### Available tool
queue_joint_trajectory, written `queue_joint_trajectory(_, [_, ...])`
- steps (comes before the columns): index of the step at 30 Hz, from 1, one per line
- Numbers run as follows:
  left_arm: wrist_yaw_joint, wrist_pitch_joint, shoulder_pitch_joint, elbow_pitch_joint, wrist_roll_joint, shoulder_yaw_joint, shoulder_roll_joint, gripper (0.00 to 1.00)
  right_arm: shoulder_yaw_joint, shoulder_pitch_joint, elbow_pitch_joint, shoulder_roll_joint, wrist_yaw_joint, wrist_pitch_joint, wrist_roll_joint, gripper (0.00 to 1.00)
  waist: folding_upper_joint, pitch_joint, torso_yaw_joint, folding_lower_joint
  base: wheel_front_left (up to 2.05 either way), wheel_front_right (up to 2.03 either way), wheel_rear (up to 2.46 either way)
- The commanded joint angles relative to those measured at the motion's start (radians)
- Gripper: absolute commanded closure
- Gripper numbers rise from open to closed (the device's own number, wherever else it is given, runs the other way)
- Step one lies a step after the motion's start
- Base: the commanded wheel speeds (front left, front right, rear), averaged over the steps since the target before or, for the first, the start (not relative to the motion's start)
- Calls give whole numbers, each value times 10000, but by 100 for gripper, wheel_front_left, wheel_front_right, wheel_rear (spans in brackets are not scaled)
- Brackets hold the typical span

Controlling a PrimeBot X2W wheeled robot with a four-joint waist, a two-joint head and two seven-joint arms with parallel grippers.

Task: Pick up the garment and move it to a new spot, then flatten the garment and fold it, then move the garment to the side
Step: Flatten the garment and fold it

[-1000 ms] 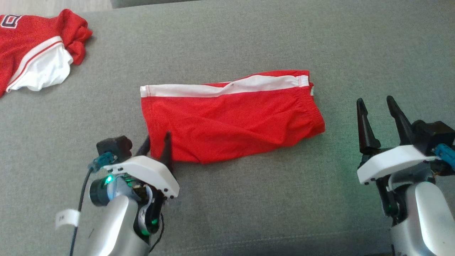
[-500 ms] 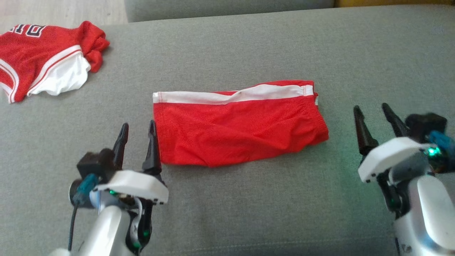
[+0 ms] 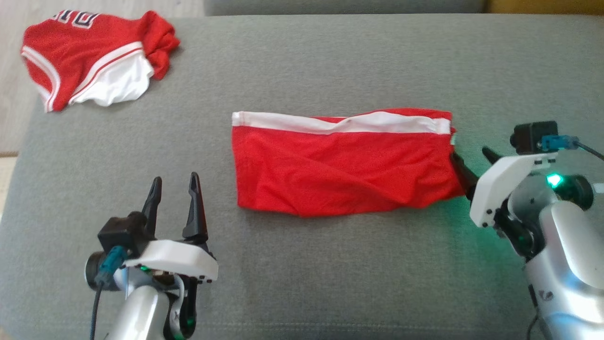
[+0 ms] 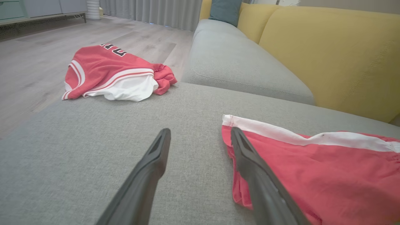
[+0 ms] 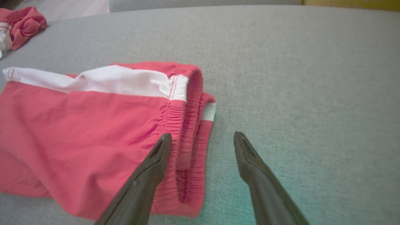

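Red shorts [image 3: 344, 165], thin creased fabric with a white side stripe and gathered elastic waistband, lie folded flat mid-way along the grey woven cushion [image 3: 330, 274]. I judge the folding unfinished and the move aside left. My left gripper [image 3: 175, 177] is wide open and empty near the hem. My right gripper [image 3: 470, 158], equally open and empty, straddles the waistband end.

Garment [image 3: 344, 165]: red shorts with a white stripe along the far edge and a gathered elastic waistband at the robot's right end. Folded into a long rectangle, lying flat and lightly wrinkled. Rests mid-way across a grey cushion [image 3: 330, 61].
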Motion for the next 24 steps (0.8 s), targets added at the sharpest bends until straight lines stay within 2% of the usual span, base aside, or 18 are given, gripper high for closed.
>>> queue_joint_trajectory(1, [37,-111,-142,-304,115,331,46,0,209,-467,-134,-187,-9,134,231,0,0,80,182,0,0,0,0])
queue_joint_trajectory(6, [6,-126,-128,-288,165,370,-21,0,280,-656,673,-442,-9,541,746,0,0,182,438,0,0,0,0])
queue_joint_trajectory(14, [-54,-131,-92,-310,312,432,-99,0,348,-862,1743,-386,-9,1062,1835,1,0,256,632,0,0,0,0])
queue_joint_trajectory(15, [-62,-131,-86,-317,329,443,-106,0,398,-893,1825,-394,-9,1094,1916,31,0,260,635,0,0,0,0])
queue_joint_trajectory(16, [-68,-132,-83,-323,346,454,-112,0,452,-922,1892,-399,-9,1120,2007,52,0,261,634,0,0,0,0])
queue_joint_trajectory(17, [-73,-132,-79,-327,366,463,-118,0,506,-953,1949,-408,-9,1132,2094,58,0,260,629,0,0,0,0])
queue_joint_trajectory(19, [-82,-132,-74,-330,409,474,-125,0,635,-1027,2038,-451,-9,1135,2238,83,0,251,602,0,0,0,0])
queue_joint_trajectory(20, [-88,-132,-72,-332,428,485,-127,0,712,-1077,2066,-480,-9,1141,2317,100,0,240,573,0,0,0,0])
queue_joint_trajectory(24, [-105,-132,-25,-400,508,535,-132,0,1024,-1341,2073,-849,-9,1070,2608,100,0,147,302,0,0,0,0])
